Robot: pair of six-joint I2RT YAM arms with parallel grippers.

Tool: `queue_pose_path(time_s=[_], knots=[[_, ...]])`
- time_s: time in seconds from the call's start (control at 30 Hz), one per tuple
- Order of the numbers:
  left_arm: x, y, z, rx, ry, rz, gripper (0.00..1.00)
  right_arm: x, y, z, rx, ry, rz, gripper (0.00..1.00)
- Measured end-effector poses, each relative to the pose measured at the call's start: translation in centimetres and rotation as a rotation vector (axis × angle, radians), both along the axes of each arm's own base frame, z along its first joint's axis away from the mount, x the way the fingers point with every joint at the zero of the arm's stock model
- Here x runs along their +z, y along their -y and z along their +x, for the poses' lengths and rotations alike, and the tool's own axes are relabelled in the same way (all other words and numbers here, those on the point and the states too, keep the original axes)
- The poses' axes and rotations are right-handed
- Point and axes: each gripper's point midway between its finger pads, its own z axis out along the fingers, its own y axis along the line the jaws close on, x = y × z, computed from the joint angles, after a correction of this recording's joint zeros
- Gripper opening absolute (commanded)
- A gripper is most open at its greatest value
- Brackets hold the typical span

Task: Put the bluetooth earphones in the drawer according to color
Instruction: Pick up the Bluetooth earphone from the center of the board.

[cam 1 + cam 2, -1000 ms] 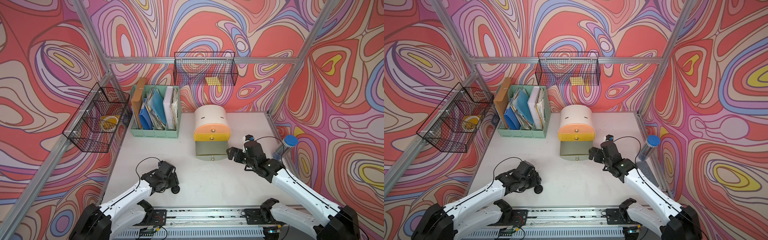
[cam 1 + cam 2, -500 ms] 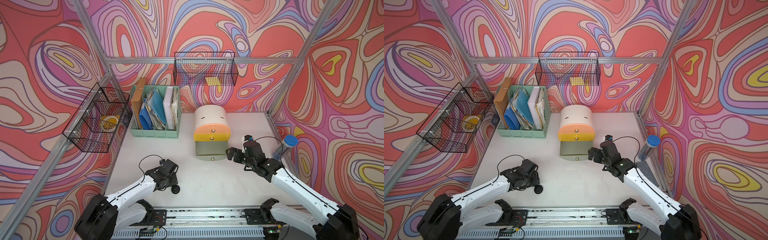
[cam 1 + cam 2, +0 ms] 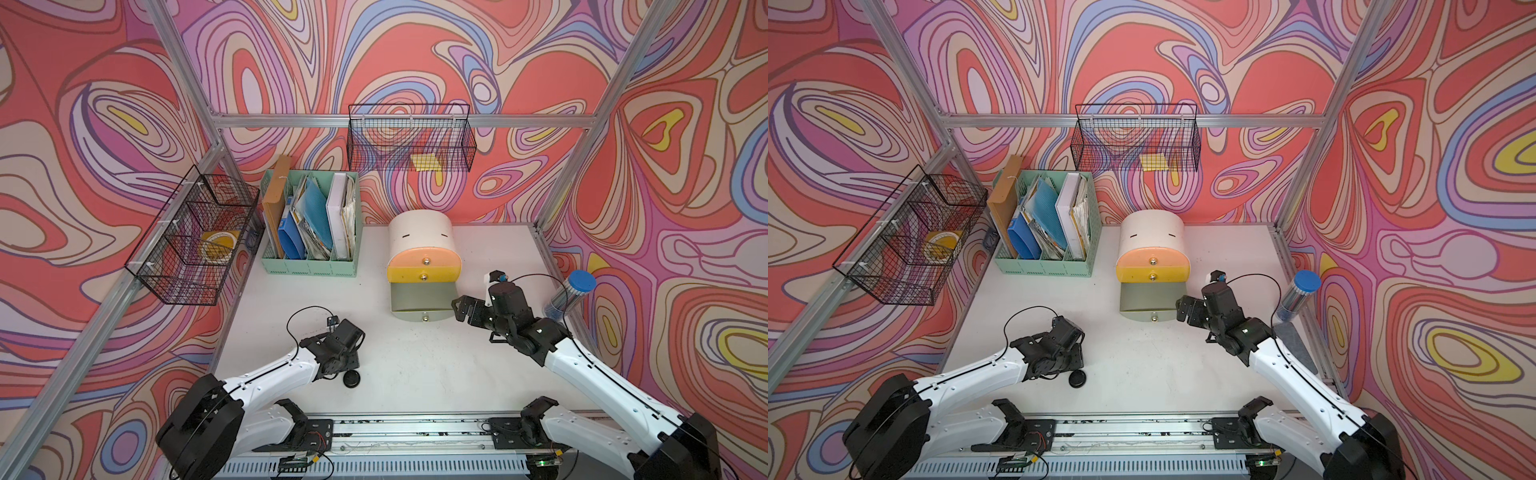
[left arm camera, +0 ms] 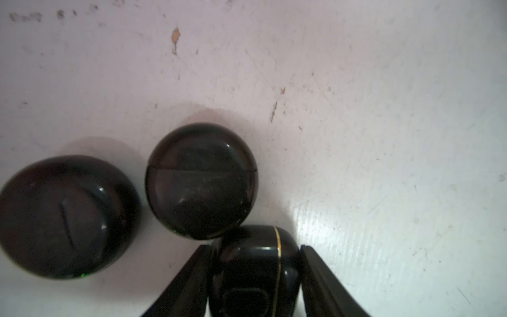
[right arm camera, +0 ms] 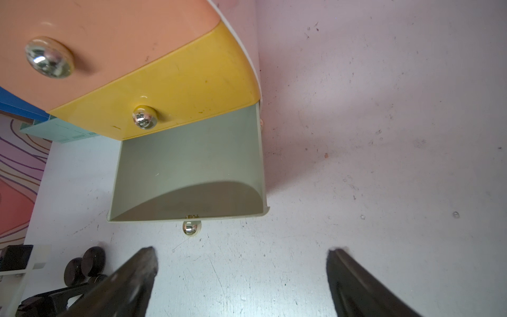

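- The chest of drawers stands mid-table; its grey-green bottom drawer is pulled out, and I see nothing in it
- The right gripper hovers in front of that drawer; jaws wide, holding nothing
- The left gripper, near the table's front, is clamped on a gold-lined black case; its long axis runs along the fingers; its rounded end touches a round black case
- My worries: the smooth shell squirting free; the lift knocking that neighbour

The scuffed white table bears the drawer, a file holder and apparently three black earphone cases.

Bright, even light, soft shadows, glare on the table, black earphone cases slightly blurred close up.
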Motion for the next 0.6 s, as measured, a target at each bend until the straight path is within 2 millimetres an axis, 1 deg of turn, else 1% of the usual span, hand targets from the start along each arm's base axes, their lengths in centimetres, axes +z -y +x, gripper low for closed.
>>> queue_pose_path(time_s=[0.17,0.43,0.6], knots=[[-0.1,-0.2,-0.3,-0.007,-0.002,0.025,0.65,0.6,0.0,-0.1,0.005,0.020,0.004,0.98],[-0.6,-0.2,-0.2,-0.023,-0.011,0.130,0.56,1.1,-0.4,-0.3,0.040,0.037,0.013,0.98],[-0.4,0.9,0.4,-0.024,-0.004,0.165,0.52,1.1,-0.5,-0.4,0.055,0.036,0.012,0.98]])
